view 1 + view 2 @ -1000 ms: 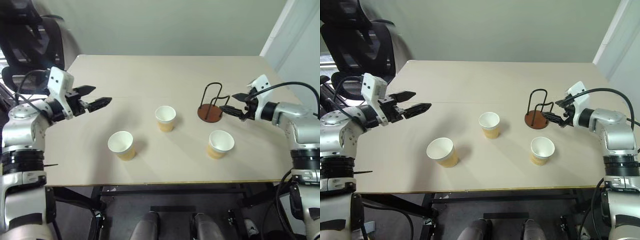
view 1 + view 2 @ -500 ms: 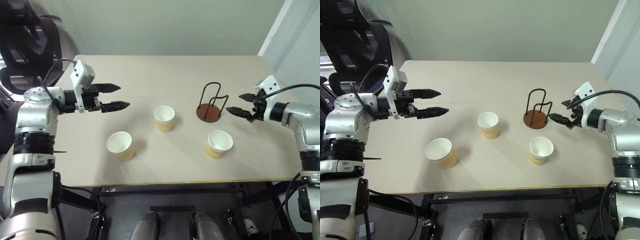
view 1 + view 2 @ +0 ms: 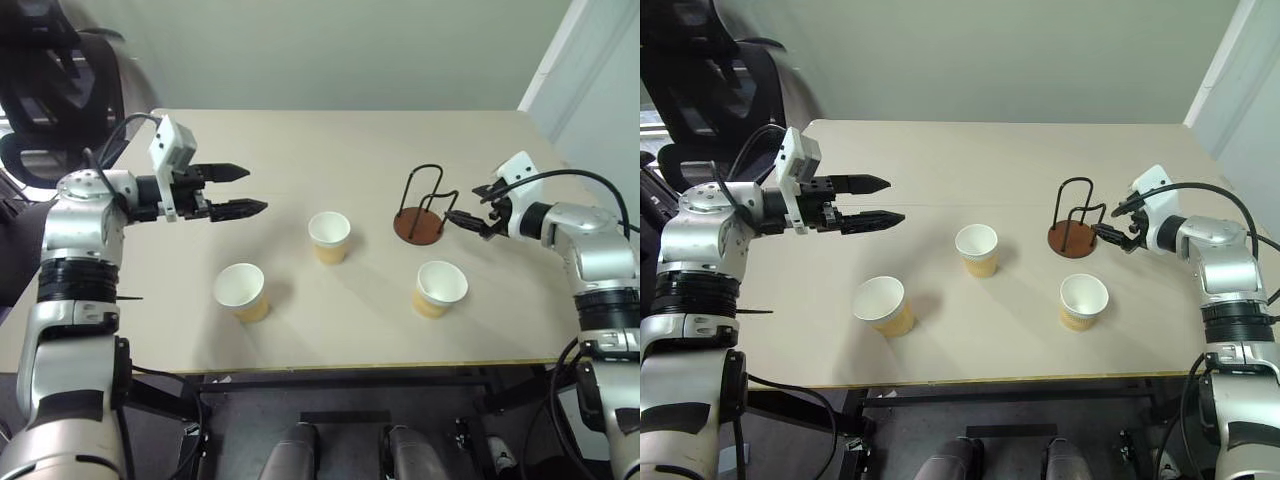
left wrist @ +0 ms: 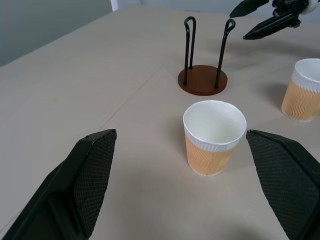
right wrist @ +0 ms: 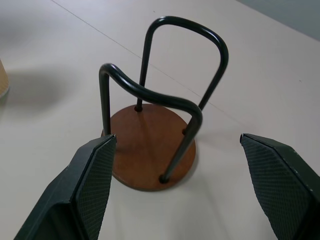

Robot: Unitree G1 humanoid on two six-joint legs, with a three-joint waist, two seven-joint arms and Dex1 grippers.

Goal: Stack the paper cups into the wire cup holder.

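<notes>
Wire cup holder (image 3: 420, 214): upright and empty, right of centre on the table (image 3: 300, 150); has not moved.
Paper cups: all three standing apart where they were, middle cup (image 3: 329, 236), near-left cup (image 3: 241, 290), near-right cup (image 3: 439, 287); none stacked yet.
Right gripper (image 3: 467, 207): fingers part open, empty, back close beside the holder's right after drawing off briefly; probably to steady it.
Left gripper (image 3: 236, 189): open, empty, has swung inward from the left edge and now faces the middle cup, likely the first pick.

Three paper cups (image 3: 329, 236) — one wire cup holder (image 3: 420, 214) — one table (image 3: 300, 150)
</notes>
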